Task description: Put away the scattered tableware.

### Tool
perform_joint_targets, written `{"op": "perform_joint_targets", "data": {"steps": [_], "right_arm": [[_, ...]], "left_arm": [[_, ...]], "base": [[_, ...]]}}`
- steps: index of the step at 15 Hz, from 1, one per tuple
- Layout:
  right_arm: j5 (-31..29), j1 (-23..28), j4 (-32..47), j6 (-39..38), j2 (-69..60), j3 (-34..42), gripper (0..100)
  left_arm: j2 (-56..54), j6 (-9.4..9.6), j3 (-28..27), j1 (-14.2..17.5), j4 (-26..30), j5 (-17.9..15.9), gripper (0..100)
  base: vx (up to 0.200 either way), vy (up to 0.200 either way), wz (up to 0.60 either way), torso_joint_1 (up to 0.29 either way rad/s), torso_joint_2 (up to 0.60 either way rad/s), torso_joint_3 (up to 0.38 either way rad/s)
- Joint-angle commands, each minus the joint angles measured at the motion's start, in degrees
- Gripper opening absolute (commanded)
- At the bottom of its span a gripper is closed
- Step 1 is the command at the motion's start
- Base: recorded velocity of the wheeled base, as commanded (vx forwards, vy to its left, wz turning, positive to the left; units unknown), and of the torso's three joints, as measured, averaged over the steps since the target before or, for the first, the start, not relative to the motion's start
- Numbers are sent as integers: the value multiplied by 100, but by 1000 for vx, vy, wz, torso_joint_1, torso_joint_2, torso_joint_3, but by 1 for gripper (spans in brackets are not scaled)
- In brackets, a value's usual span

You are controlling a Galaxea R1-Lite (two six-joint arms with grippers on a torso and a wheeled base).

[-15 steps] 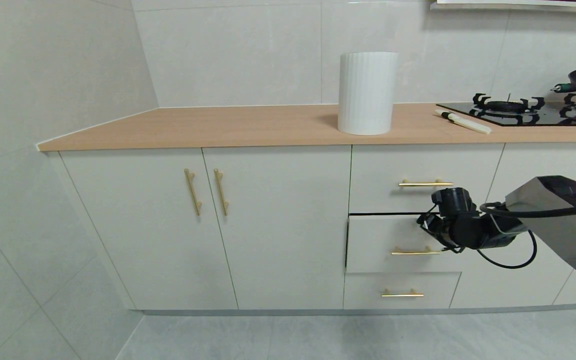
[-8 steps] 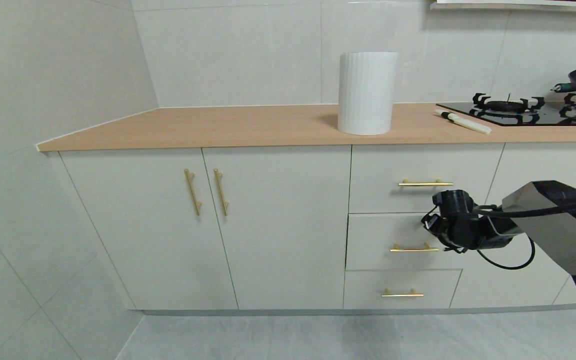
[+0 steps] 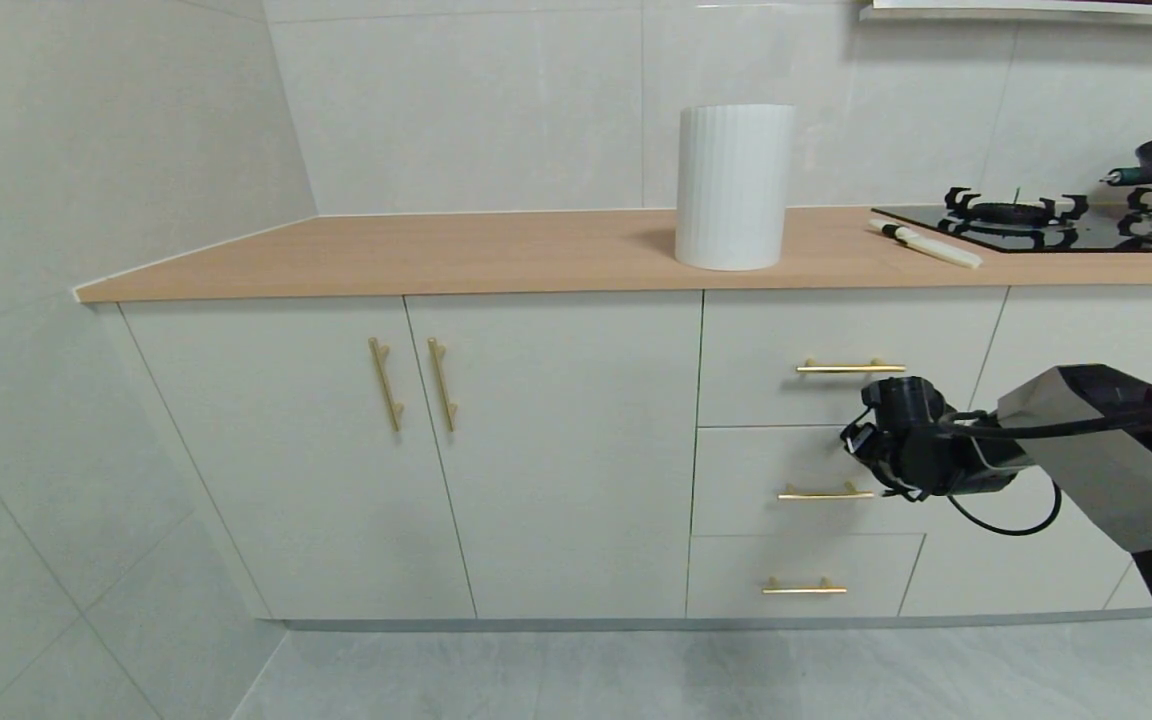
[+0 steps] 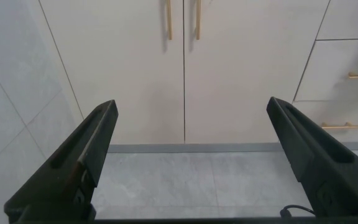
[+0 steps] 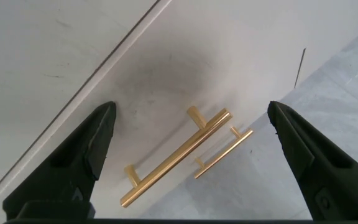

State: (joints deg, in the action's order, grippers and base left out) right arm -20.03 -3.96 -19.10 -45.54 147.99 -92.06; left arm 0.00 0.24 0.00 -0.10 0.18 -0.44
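Right wrist view: your right gripper (image 5: 191,115) stands wide open before the shut middle drawer (image 3: 786,465), with its gold handle (image 5: 176,155) framed between the fingers. Your left gripper (image 4: 191,115) is also spread wide, low down, facing the cabinet doors (image 4: 229,68). Up on the countertop (image 3: 486,255), a pale utensil (image 3: 926,243) with a dark end lies flat between the white ribbed container (image 3: 733,187) and the stove (image 3: 1036,225).

tabletop (image 3: 436,255): wood | canister (image 3: 734,187): white, ribbed, upright | utensil (image 3: 926,243): lying flat at canister's 3 o'clock | hob (image 3: 1096,238): just past utensil, 3 o'clock
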Motion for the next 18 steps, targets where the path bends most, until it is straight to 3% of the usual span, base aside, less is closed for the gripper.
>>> {"op": "perform_joint_targets", "data": {"steps": [1, 6, 10, 12, 13, 14, 16, 18], "right_arm": [[-1, 1, -32, -7, 37, -57, 100], [-19, 1, -32, -7, 72, -154, 100], [-10, -26, 91, 2, -341, 356, 100], [61, -193, 56, 28, -1633, 1621, 100], [61, -219, 65, 54, -1906, 1832, 100], [166, -263, 56, 344, -2996, 2711, 100], [632, -254, 56, 881, -4543, 3783, 100], [729, -254, 73, 1487, -6010, 4618, 100]], "left_arm": [[0, 2, 0, 1, -1, 0, 100], [0, 2, 0, 1, -1, 0, 100], [0, 2, 0, 1, -1, 0, 100], [0, 2, 0, 1, -1, 0, 100], [0, 2, 0, 1, -1, 0, 100], [0, 2, 0, 1, -1, 0, 100], [0, 2, 0, 1, -1, 0, 100], [0, 2, 0, 1, -1, 0, 100]], "base": [[0, 0, 0, 0, 0, 0], [0, 0, 0, 0, 0, 0], [0, 0, 0, 0, 0, 0], [0, 0, 0, 0, 0, 0], [0, 0, 0, 0, 0, 0], [0, 0, 0, 0, 0, 0], [0, 0, 0, 0, 0, 0], [0, 0, 0, 0, 0, 0]]}}
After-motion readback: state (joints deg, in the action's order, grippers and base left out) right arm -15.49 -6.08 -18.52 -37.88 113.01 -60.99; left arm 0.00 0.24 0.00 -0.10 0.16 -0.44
